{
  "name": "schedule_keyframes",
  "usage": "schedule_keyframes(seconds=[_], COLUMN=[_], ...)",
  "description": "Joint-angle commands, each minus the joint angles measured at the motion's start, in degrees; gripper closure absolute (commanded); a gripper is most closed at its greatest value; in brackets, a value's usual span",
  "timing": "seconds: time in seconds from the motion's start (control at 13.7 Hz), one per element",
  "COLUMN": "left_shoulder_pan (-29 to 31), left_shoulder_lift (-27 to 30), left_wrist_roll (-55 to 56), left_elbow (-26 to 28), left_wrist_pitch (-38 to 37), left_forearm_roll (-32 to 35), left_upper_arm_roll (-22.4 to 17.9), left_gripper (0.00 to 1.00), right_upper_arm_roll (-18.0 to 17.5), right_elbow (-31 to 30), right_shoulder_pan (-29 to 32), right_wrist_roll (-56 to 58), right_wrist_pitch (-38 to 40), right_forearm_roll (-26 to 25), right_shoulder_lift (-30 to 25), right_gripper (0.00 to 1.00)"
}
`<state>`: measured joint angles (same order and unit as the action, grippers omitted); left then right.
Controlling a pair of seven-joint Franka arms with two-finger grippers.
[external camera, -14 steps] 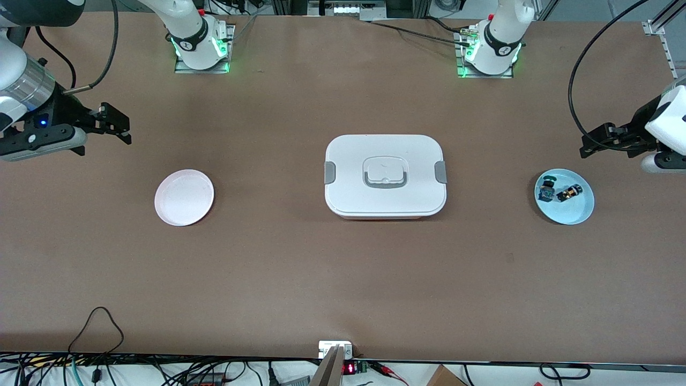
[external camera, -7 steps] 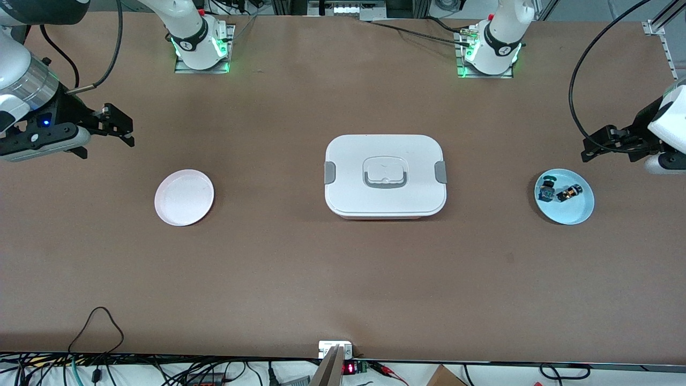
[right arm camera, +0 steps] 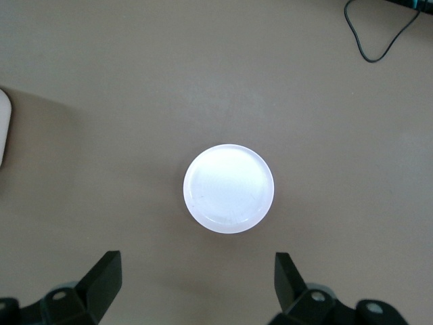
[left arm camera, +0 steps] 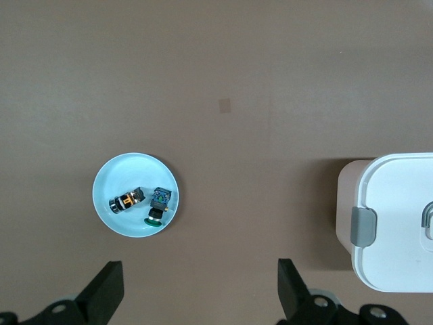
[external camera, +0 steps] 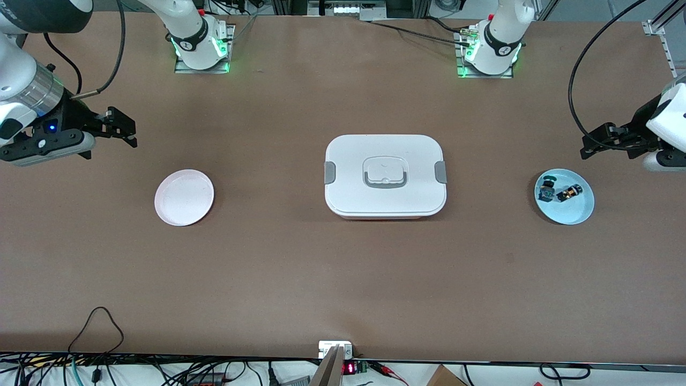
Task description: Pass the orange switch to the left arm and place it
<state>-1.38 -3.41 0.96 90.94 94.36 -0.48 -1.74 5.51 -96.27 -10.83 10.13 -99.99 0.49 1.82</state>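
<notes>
The orange switch lies on a light blue plate at the left arm's end of the table, beside a blue and teal switch. It also shows in the left wrist view. My left gripper is open and empty, up in the air over the table beside that plate. My right gripper is open and empty, high over the table beside an empty white plate. The white box stands at the table's middle.
The box's corner shows in the left wrist view. The white plate shows in the right wrist view. Cables lie along the table edge nearest the front camera.
My right gripper has barely shifted. My left gripper has barely shifted. Nothing on the table has moved.
</notes>
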Motion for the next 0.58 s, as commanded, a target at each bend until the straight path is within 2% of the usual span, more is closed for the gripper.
schedule_keyframes(seconds=[0.0,0.51], left_shoulder_pan=[0.1,0.2], left_shoulder_lift=[2.1,2.2], left_wrist_roll=[-0.3,-0.3], left_elbow=[2.1,2.0], left_wrist_pitch=[1.1,0.6], left_forearm_roll=[-0.3,-0.4], left_upper_arm_roll=[0.7,0.7], left_gripper=[0.00,0.00], right_upper_arm_roll=[0.0,-1.2], right_elbow=[0.2,0.6], right_shoulder_pan=[3.8,2.7], right_wrist_roll=[0.9,0.8], right_wrist_pitch=[0.6,-0.2], right_forearm_roll=[-0.1,-0.1], right_shoulder_lift=[0.6,0.8], right_gripper=[0.00,0.00])
